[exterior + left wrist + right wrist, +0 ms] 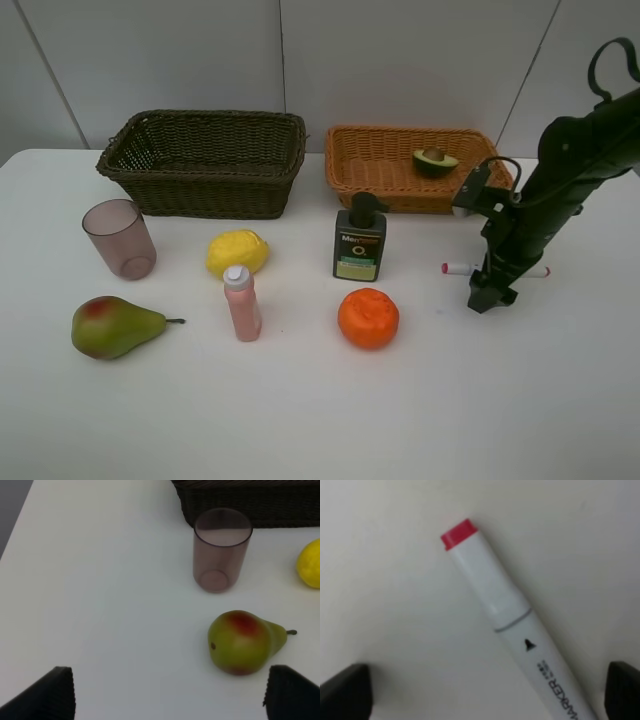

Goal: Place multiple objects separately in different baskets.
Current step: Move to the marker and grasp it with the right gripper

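My right gripper point(492, 296) hangs open low over the white marker point(457, 268), which lies on the table with its red cap point(458, 533) showing. In the right wrist view the marker point(505, 610) lies between the spread fingers point(345, 690) of that gripper point(485, 695). My left gripper point(172, 700) is open just short of the green-red pear point(242, 642), with the pinkish cup point(221, 547) beyond. An avocado half point(435, 160) rests in the orange-tan basket point(400, 200). The dark brown basket point(205, 190) holds nothing that I can see.
A lemon point(237, 252), pink bottle point(242, 303), dark pump bottle point(360, 240) and orange point(368, 317) stand mid-table. The pear point(112, 327) and cup point(120, 238) are at the left. The left arm is outside the high view.
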